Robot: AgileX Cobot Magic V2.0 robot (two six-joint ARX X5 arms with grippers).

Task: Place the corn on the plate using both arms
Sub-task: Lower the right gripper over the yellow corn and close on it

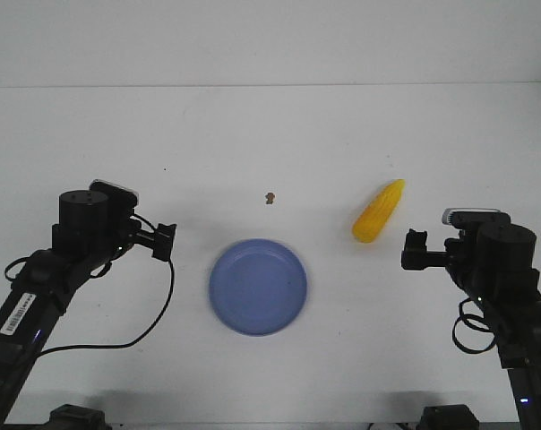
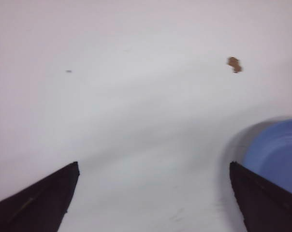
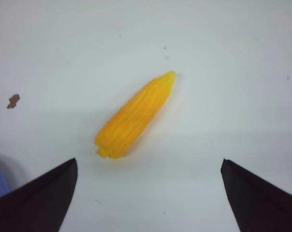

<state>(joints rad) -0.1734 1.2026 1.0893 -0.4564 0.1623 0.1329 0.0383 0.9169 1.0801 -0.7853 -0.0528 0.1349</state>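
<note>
Right gripper (image 3: 148,193) spread, facing corn (image 3: 135,115)

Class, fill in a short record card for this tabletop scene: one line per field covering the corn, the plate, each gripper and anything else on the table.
corn: lying on the white table, right of the plate, not held
plate: blue, round, nothing on it, near the middle of the table's front
left gripper: open, holding nothing, left of the plate
right gripper: open, holding nothing, facing the corn
other: small brown speck behind the plate
</note>
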